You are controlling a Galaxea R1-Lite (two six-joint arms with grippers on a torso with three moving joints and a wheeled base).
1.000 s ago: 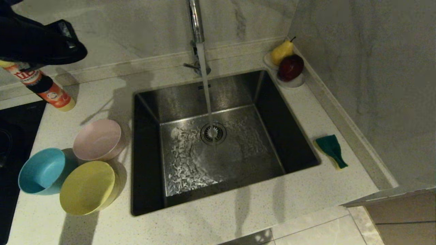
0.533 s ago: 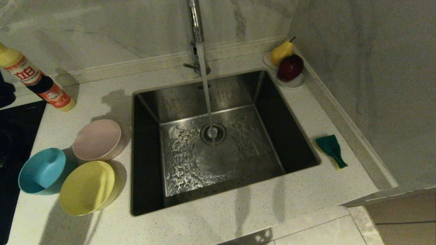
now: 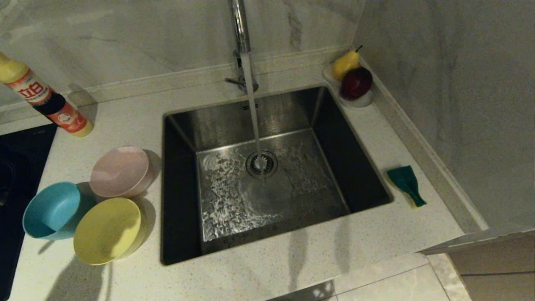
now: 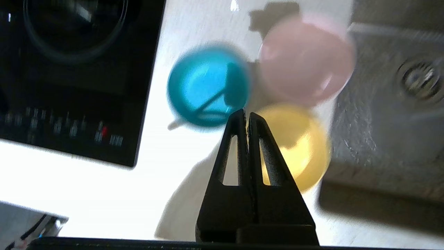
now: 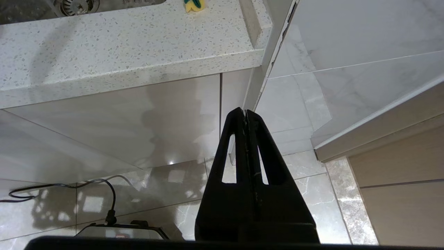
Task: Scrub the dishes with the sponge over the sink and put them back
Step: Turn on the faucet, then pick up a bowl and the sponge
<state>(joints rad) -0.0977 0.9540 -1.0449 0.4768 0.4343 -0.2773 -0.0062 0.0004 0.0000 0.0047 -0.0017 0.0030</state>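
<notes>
While water runs from the faucet [image 3: 241,29] into the sink [image 3: 267,175], neither arm shows in the head view; the left tool [image 4: 247,113] hangs above the three bowls with its fingers pressed together, gripping nothing, and the right tool [image 5: 245,111] is parked low in front of the cabinet below the tabletop [image 3: 292,267], its fingers likewise pressed together and empty. Nearest on the left of the sink sits the yellow bowl [image 3: 107,230], with the blue bowl [image 3: 52,210] just beside it and the pink bowl [image 3: 120,171] behind them, all closely grouped. Right of the sink lies the sponge [image 3: 406,184], green face up. Farther back stand a detergent bottle [image 3: 44,100] at left and a pear [image 3: 346,62] and an apple [image 3: 356,82] on a small dish in the right corner.
</notes>
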